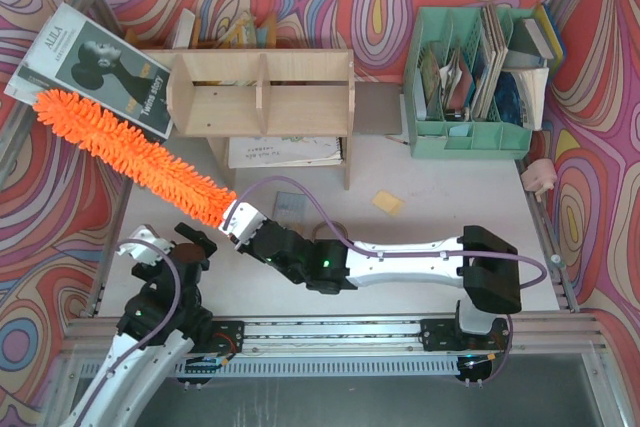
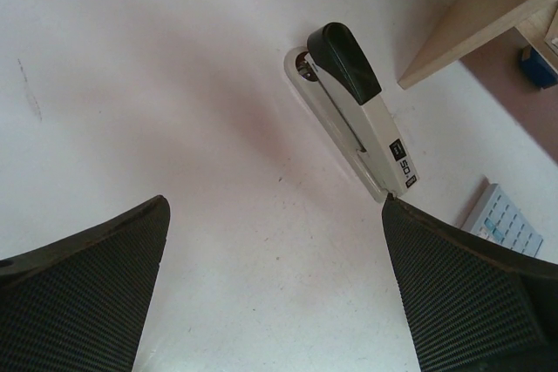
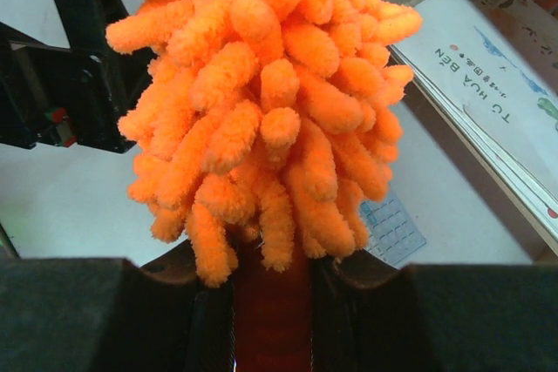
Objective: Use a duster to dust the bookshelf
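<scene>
The duster [image 1: 130, 152] is a long orange fluffy brush that slants from the table's left up to the magazine at the far left. My right gripper [image 1: 240, 219] is shut on its orange neck, just below the fluff. In the right wrist view the duster [image 3: 261, 102] fills the frame above the gripper [image 3: 272, 302]. The plywood bookshelf [image 1: 265, 92] stands at the back centre, to the right of the duster's tip and apart from it. My left gripper [image 1: 195, 242] hovers low at the near left. Its fingers are wide open over bare table with nothing between them [image 2: 275, 215].
A grey-and-black stapler [image 2: 353, 106] lies ahead of the left gripper. A small calculator [image 3: 392, 228] lies near the shelf's leg. A magazine [image 1: 95, 67] leans at the far left. A mint-green organiser [image 1: 470, 77] stands at the back right, and a yellow note [image 1: 388, 203] lies mid-table.
</scene>
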You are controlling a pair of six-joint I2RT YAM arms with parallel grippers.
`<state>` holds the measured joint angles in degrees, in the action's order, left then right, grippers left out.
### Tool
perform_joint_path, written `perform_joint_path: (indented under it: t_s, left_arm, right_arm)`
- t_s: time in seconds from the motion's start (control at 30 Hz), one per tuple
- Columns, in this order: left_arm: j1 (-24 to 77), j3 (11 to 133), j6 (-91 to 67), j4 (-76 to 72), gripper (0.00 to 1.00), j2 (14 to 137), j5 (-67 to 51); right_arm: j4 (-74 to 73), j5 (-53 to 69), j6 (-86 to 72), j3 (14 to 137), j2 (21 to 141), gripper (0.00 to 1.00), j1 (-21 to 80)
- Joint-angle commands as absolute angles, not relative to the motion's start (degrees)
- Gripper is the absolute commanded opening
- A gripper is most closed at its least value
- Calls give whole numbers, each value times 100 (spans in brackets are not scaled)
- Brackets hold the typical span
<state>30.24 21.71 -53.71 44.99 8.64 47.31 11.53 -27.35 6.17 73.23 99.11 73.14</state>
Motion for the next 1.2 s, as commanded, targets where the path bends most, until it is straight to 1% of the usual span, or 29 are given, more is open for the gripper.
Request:
perform_joint_path:
  t_s: [0.0, 0.23, 0.53, 0.7, 0.93, 1.17]
  left_arm:
    - [3032, 1987, -4962, 4200, 98, 832, 4720]
    - [3033, 1916, -4790, 4131, 98, 584, 4754]
    - [3032, 1843, -4715, 3994, 98, 325, 4609]
    - [3032, 1778, -4565, 3781, 98, 367, 4540]
    - [3032, 1680, -4390, 3575, 98, 386, 4510]
    - [3036, 1669, -4339, 3588, 98, 311, 4415]
  right_arm:
    - [1880, -2475, 618, 7126, 9553, 0, 7380]
    - [2228, -2438, 738, 6974, 9544, 0, 7515]
    - [1898, -2802, 1177, 7445, 9800, 0, 7465]
    - [1692, -2850, 1922, 7722, 9876, 0, 7420]
    - [1432, -2705, 3333, 7848, 9604, 0, 7154]
    - [1565, -2892, 4460, 8145, 9545, 0, 6831]
